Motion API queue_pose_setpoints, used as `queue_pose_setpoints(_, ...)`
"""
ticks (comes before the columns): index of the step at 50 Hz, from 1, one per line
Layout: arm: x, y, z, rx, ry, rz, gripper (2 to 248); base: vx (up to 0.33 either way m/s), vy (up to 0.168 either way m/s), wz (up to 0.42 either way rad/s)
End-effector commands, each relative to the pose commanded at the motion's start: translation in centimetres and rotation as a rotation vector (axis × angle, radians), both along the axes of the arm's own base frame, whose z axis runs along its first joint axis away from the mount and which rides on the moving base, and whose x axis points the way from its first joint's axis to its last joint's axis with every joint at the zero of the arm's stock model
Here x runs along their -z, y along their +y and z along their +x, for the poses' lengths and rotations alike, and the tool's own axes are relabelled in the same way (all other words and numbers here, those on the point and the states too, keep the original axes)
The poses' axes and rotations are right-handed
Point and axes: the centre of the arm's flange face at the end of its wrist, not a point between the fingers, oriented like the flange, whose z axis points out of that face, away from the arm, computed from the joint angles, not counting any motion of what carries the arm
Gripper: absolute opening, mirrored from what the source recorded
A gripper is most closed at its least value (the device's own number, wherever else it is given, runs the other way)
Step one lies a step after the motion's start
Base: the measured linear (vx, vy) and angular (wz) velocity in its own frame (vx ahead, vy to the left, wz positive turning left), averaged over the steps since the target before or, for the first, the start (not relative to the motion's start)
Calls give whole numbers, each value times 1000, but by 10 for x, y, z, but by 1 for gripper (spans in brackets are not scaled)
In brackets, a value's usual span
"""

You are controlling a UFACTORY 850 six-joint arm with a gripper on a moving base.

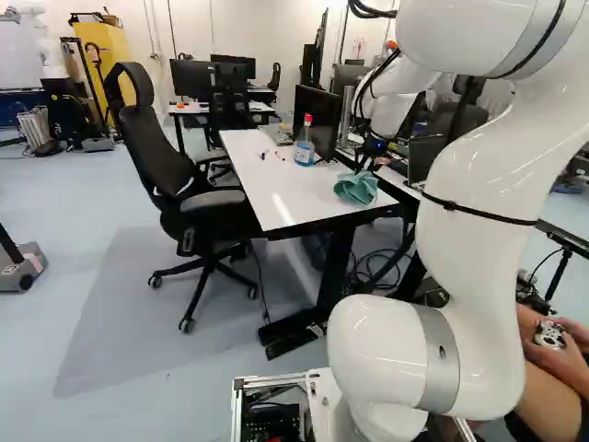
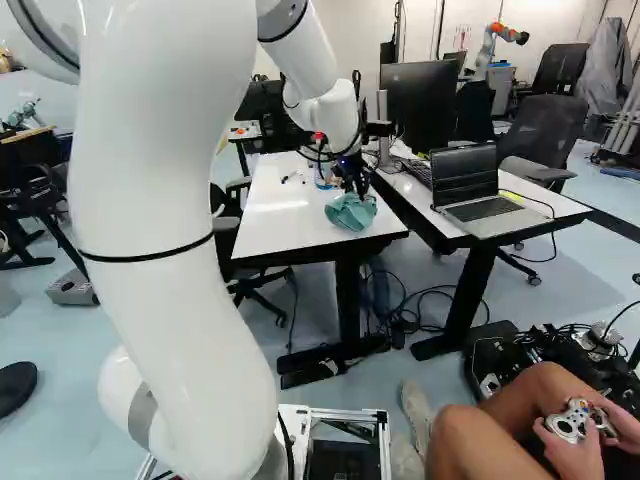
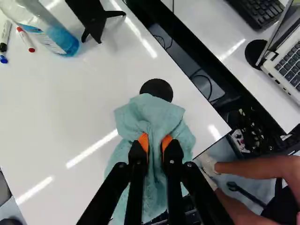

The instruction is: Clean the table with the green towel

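One green towel [image 1: 356, 190], one blue-liquid bottle [image 1: 304, 150] on one white worktop [image 1: 299, 195], upper middle of left base view; towel bunched, pinched between end effector's [image 2: 358, 188] two fingers.

We find a robotics lab with office furniture. In evidence we record 1 large white robot arm [image 1: 469, 203] on a base and, at the back of the right base view, another robot [image 2: 487, 50]. We also note a white table [image 1: 281, 198], a black swivel chair [image 1: 143, 138], 1 open laptop [image 2: 465, 178], a keyboard [image 3: 255, 11], 2 monitors [image 1: 192, 80] on a far desk [image 1: 198, 109] and cables [image 2: 405, 312] across the floor [image 1: 101, 230].
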Motion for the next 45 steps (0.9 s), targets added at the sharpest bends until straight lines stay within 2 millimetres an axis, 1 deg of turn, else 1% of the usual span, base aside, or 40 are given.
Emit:
queue_pose_setpoints(11,0,-20,5,29,-5,-2,51,0,0,0)
queue_pose_setpoints(27,2,-45,24,56,-19,-7,51,0,0,0)
queue_pose_setpoints(43,2,-46,26,57,-19,-7,51,0,0,0)
queue_pose_setpoints(44,2,-46,26,57,-19,-7,63,0,0,0)
queue_pose_setpoints(45,2,-46,26,57,-19,-7,63,0,0,0)
